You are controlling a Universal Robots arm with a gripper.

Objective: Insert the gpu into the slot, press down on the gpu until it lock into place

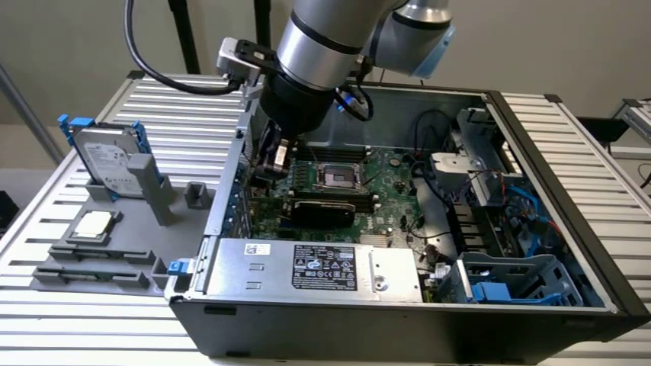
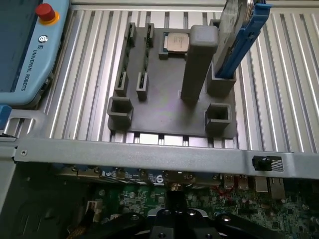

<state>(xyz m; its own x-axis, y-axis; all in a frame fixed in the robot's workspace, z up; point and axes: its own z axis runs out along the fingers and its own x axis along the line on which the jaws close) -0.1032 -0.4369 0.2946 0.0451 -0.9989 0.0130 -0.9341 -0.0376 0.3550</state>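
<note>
Exterior view: the arm reaches down into the open computer case (image 1: pixel 569 252), which lies on its side on the ribbed metal table (image 1: pixel 183 130). The end effector (image 1: pixel 277 156) sits low over the green motherboard (image 1: pixel 376 198), at the board's edge toward the exterior view's left, close to the case wall. Whether the gpu or anything else is between its fingers, and whether the fingers are open or closed, cannot be told. A flat black rectangular part (image 1: pixel 320 211) lies on the board just below the processor socket (image 1: pixel 337 176); the slot cannot be made out. The silver labelled box (image 1: pixel 315 267) occupies the near side of the case.

On the table at the exterior view's left stands a grey fixture plate (image 1: pixel 97 259) carrying a processor chip (image 1: pixel 93 223) and an upright grey drive in a blue frame (image 1: pixel 107 160).

Wrist view: the black base of the end effector (image 2: pixel 174 221) hangs just above the motherboard (image 2: pixel 249 204), inside the case rim (image 2: pixel 149 157). Beyond the rim lie the fixture plate (image 2: pixel 159 112), the chip (image 2: pixel 178 42), a tall grey post (image 2: pixel 199 62) and the blue-framed drive (image 2: pixel 239 35). A teach pendant (image 2: pixel 25 50) lies beside the plate.
</note>
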